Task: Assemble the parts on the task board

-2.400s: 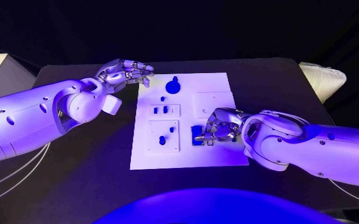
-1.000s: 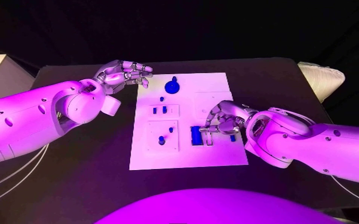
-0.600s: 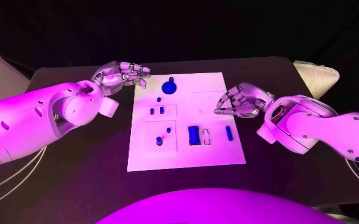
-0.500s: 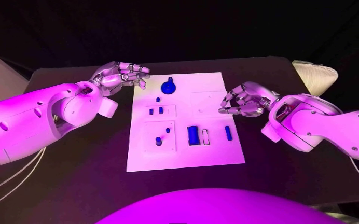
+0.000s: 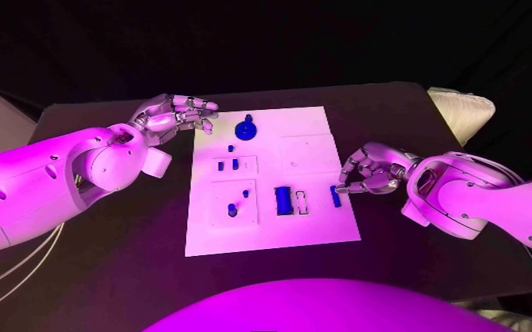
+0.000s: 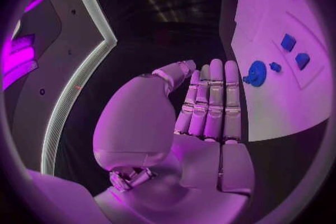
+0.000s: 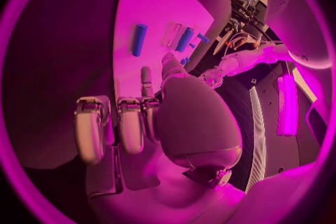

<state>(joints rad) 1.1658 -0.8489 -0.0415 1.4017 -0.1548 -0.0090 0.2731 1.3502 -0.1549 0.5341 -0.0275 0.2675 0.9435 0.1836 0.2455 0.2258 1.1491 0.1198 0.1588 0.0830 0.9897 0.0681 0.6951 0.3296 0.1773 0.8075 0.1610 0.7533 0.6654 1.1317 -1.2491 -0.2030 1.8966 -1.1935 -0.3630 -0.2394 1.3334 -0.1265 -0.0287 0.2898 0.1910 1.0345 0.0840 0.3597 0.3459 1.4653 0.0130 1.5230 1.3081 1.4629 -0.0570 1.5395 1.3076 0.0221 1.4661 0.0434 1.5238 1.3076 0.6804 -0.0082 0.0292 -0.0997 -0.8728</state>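
Observation:
The white task board [image 5: 316,128] lies mid-table. On it are a round blue knob [image 5: 245,128] at the far end, several small blue pieces [image 5: 227,165] on the left side, a large blue block [image 5: 284,199] and a slim blue bar [image 5: 335,196] near the right edge. My right hand [image 5: 371,174] hovers just off the board's right edge beside the bar, fingers curled in, holding nothing. My left hand [image 5: 172,113] is at the board's far left corner, near the knob, and holds nothing. The left wrist view shows its fingers [image 6: 210,101] stretched out short of the knob [image 6: 257,73].
A pale cloth-like object [image 5: 463,113] sits at the table's right edge. Black table surface [image 5: 111,255] surrounds the board on all sides. The right wrist view shows the blue bar [image 7: 139,39] lying on the board [image 7: 154,5] ahead of my right hand [image 7: 140,123].
My right hand has left the blue block and moved right, to the blue bar. The slim blue bar lies beside the block. The left hand has held still.

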